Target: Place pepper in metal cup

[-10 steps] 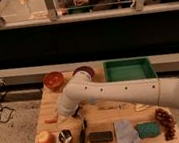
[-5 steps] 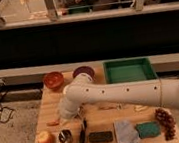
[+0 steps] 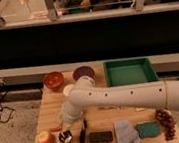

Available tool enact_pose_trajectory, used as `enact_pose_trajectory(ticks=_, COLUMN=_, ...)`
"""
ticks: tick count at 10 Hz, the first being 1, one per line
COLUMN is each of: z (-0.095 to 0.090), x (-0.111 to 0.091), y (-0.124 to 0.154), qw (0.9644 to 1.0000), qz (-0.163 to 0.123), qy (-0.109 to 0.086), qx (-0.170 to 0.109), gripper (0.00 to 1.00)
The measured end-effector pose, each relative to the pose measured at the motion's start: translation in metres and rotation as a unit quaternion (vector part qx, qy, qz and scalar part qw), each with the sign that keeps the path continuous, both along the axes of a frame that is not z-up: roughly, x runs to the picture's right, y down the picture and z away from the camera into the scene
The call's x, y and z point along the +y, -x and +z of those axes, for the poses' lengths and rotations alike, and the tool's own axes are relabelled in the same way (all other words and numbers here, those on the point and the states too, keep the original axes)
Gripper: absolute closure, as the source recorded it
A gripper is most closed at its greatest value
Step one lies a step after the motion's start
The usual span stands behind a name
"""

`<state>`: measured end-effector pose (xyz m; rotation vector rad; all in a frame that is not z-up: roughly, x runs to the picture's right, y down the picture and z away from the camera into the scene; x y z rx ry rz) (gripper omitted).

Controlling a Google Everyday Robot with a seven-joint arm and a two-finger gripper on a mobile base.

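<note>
The pepper (image 3: 55,127) is a small orange-red sliver held in my gripper above the wooden table (image 3: 47,108) near its left front, just behind the round yellow-red fruit (image 3: 45,139). The metal cup (image 3: 66,137) stands right of the fruit, shiny with a dark inside. My gripper (image 3: 66,123) is at the end of the white arm, low over the table, just behind the cup and right of the pepper. The arm does not hide its tip.
A reddish-brown bowl (image 3: 53,80), a purple bowl (image 3: 83,73) and a green tray (image 3: 128,71) stand at the back. A black tool (image 3: 82,135), dark block (image 3: 100,136), grey cloth (image 3: 125,134), green sponge (image 3: 148,129) and grapes (image 3: 165,123) lie along the front.
The gripper has moved down and slightly right with the pepper, closer to the cup. The objects on the table have not moved.
</note>
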<state>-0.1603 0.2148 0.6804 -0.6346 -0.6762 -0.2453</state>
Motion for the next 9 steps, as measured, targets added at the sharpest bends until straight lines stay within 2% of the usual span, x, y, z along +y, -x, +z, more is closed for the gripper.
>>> enact_pose_trajectory(ticks=5, z=-0.026, x=0.025, y=0.004, qw=0.9996, qz=-0.013, qy=0.014, qx=-0.019, gripper=0.96)
enact_pose_trajectory(ticks=9, z=-0.029, x=0.028, y=0.006, qw=0.9995, qz=-0.015, qy=0.015, qx=-0.023, gripper=0.96)
